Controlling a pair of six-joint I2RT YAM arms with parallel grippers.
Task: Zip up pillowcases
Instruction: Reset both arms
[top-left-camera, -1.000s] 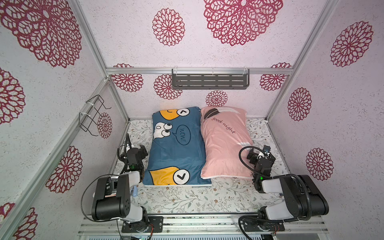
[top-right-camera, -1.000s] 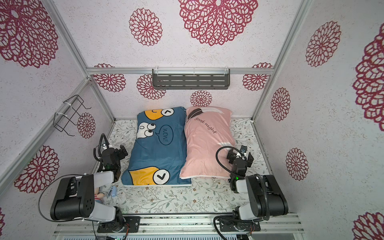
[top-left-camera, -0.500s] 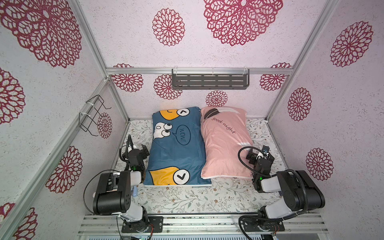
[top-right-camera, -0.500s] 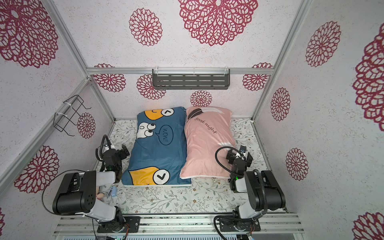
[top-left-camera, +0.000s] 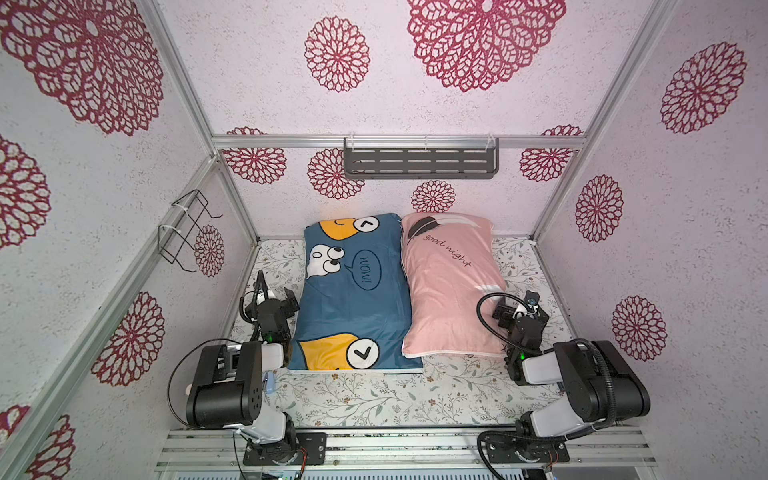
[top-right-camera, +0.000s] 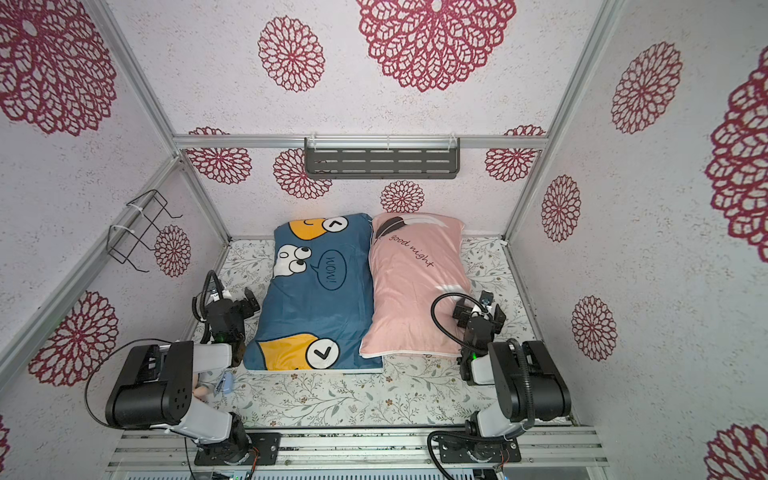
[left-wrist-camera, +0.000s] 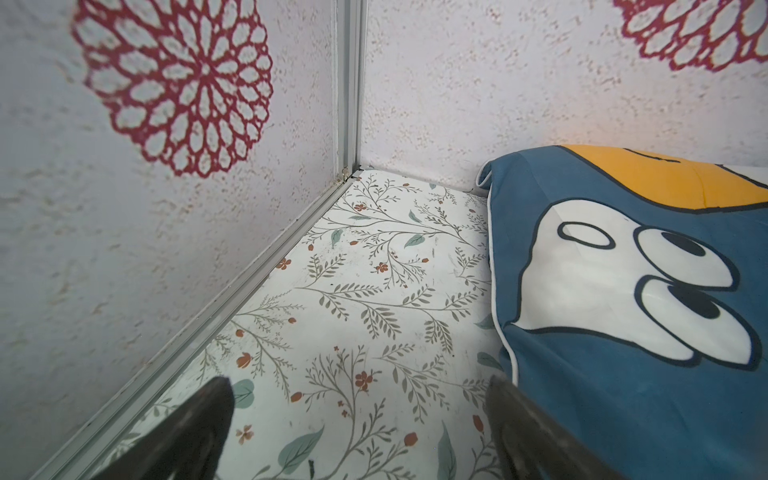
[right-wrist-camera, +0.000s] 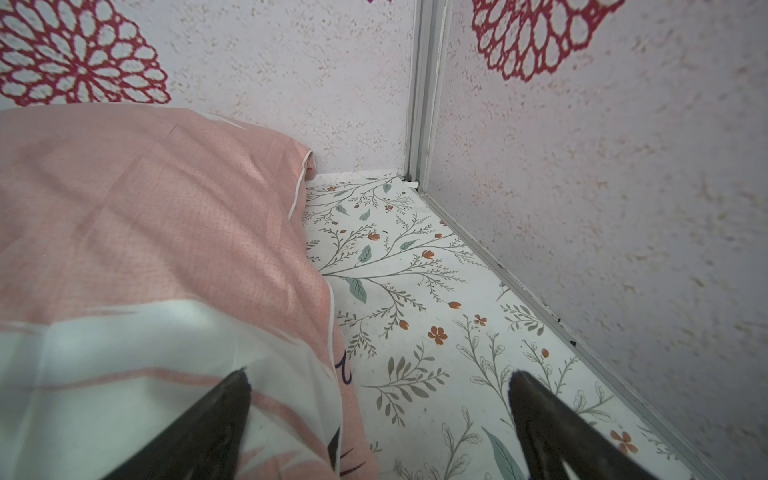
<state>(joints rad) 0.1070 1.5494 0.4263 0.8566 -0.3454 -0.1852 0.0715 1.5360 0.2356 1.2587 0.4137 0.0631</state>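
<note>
Two pillowcases lie side by side on the floral sheet. The blue pillowcase (top-left-camera: 353, 299) (top-right-camera: 316, 303) (left-wrist-camera: 644, 332) has cartoon faces and a "WOW!" bubble. The pink pillowcase (top-left-camera: 449, 291) (top-right-camera: 411, 291) (right-wrist-camera: 145, 228) shows a feather and "good night". My left gripper (top-left-camera: 286, 299) (top-right-camera: 249, 301) (left-wrist-camera: 357, 386) is open, low over the sheet by the blue one's left edge, one finger at its white piping. My right gripper (top-left-camera: 517, 305) (top-right-camera: 473, 305) (right-wrist-camera: 378, 378) is open astride the pink one's right edge. No zipper shows.
The floral sheet (top-left-camera: 374, 399) covers the floor between close patterned walls with aluminium rails. A grey shelf (top-left-camera: 419, 164) hangs on the back wall and a wire rack (top-left-camera: 187, 230) on the left wall. A small blue object (top-right-camera: 224, 382) lies by the left arm's base.
Both arms have shifted only slightly, their wrists staying beside the pillowcases' outer edges. Both grippers stay open and the pillowcases have not moved.
</note>
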